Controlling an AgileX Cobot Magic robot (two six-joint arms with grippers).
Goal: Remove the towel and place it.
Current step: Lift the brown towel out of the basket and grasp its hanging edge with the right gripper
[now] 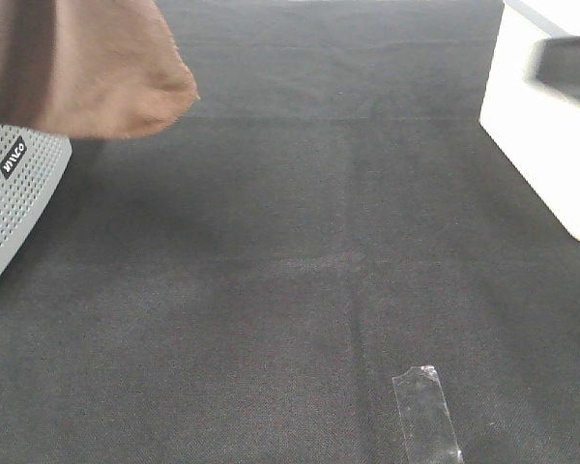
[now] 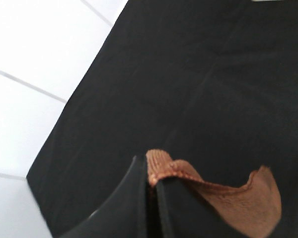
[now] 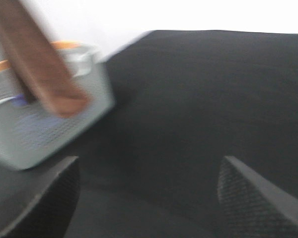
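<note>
Left gripper (image 2: pixel 152 176) pinched tight on hem of reddish-brown terry towel (image 1: pixel 106 68); towel hangs in air over grey perforated plastic basket (image 1: pixel 14 198). Right gripper (image 3: pixel 149 163) spread wide, empty, above black cloth tabletop (image 1: pixel 319 271).

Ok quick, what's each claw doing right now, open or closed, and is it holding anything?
Left claw: closed, holding the towel.
Right claw: open, holding nothing.

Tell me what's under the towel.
The towel hangs from the left gripper, over a grey perforated basket on the black mat. In the high view it hides the basket's top, so what's inside cannot be seen.
</note>
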